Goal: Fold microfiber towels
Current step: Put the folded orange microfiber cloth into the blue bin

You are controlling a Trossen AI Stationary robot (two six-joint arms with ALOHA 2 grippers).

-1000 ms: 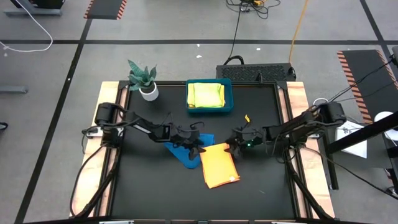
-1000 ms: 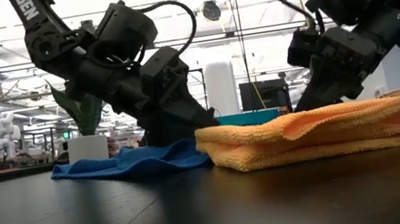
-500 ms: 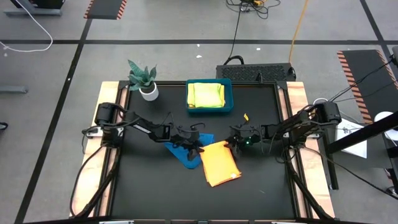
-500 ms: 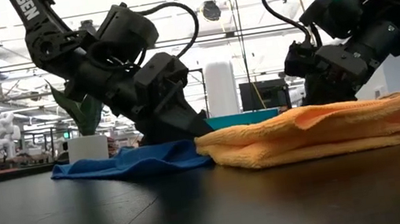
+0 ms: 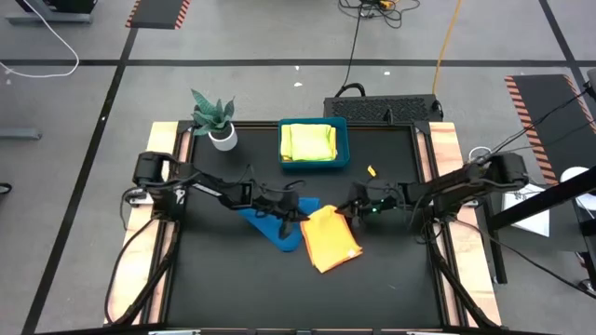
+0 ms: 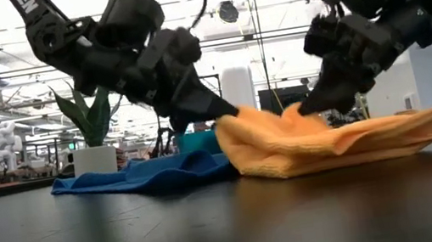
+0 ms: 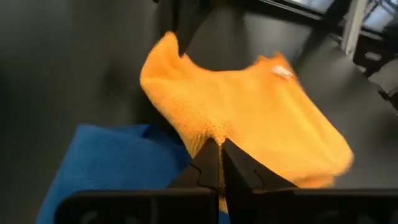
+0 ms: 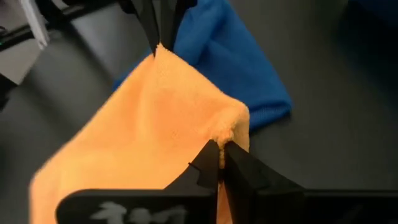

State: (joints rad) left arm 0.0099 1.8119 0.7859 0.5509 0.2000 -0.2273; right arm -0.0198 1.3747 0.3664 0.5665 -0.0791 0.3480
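Orange microfiber towel (image 5: 331, 238), folded, lies near the middle of the black desk (image 5: 214, 288), its near end flat and its far edge lifted into two small peaks. The left hand (image 5: 300, 212) has its two dark fingers pressed together on one far corner of this towel; in the left wrist view the cloth bunches right at the fingertips (image 7: 219, 155). The right hand (image 5: 348, 208) is likewise clamped on the other far corner, with the fabric puckered at its tips in the right wrist view (image 8: 219, 157). In the low view both arms slope down from above and meet the raised orange edge, the left hand (image 6: 228, 112) on one peak and the right hand (image 6: 298, 109) on the other, with the cloth sagging between them.

Just beside the orange towel, on the left arm's side and partly under it, a blue towel (image 5: 272, 229) lies crumpled flat on the desk.

Farther back, at the far edge of the desk, a teal-blue tray (image 5: 314, 166) holds a folded yellow-green towel (image 5: 308, 142). To its left stands a small potted plant (image 5: 214, 119) in a white pot.
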